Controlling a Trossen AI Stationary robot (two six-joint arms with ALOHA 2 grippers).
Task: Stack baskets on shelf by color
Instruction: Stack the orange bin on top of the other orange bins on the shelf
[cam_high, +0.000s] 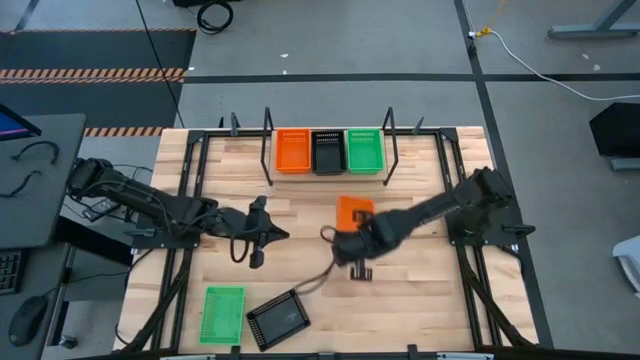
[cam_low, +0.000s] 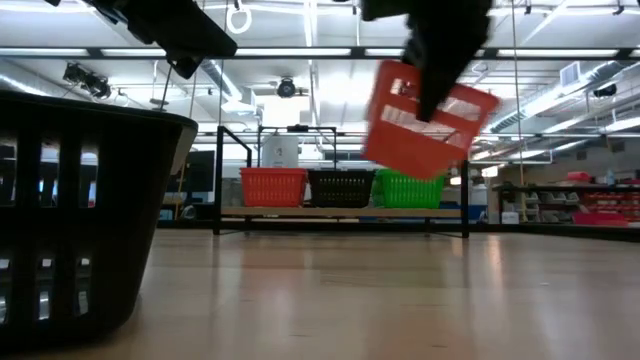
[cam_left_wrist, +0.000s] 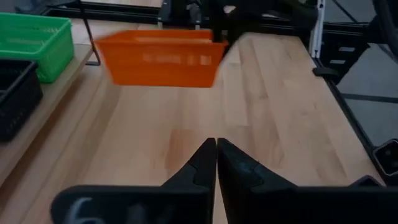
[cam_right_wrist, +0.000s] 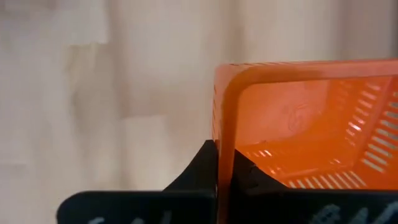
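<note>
Right claw (cam_high: 343, 243) sits mid-counter, pinched on the rim of an orange basket (cam_high: 354, 212). In the right wrist view its fingers clamp one wall near a corner. In the low view the basket hangs tilted, clear of the counter (cam_high: 420, 300), in front of the shelf.

Left claw (cam_left_wrist: 216, 163) hovers over the counter's left-centre, fingers pressed together, holding nothing. It points toward the carried basket.

The shelf (cam_high: 330, 177) stands at the far edge. Three baskets sit on it side by side: orange shelf basket (cam_high: 293, 151) on the left, black shelf basket (cam_high: 327, 152) in the middle, green shelf basket (cam_high: 365, 151) on the right.

Still on the counter near the front edge: a green loose basket (cam_high: 222, 314) and, just right of it, a black loose basket (cam_high: 279, 319), turned askew. We count no others in view.

Handling, as we judge it: the basket looks light, thin-walled, perforated plastic, stiff enough to hold shape but likely to flex at the rim. A single-wall pinch lets it swing and tilt, as it does here. Gripping mid-wall on a long side should hang it more level than a corner hold. The smooth plastic may slip; nesting it into the orange shelf basket wants a squared, level approach.
</note>
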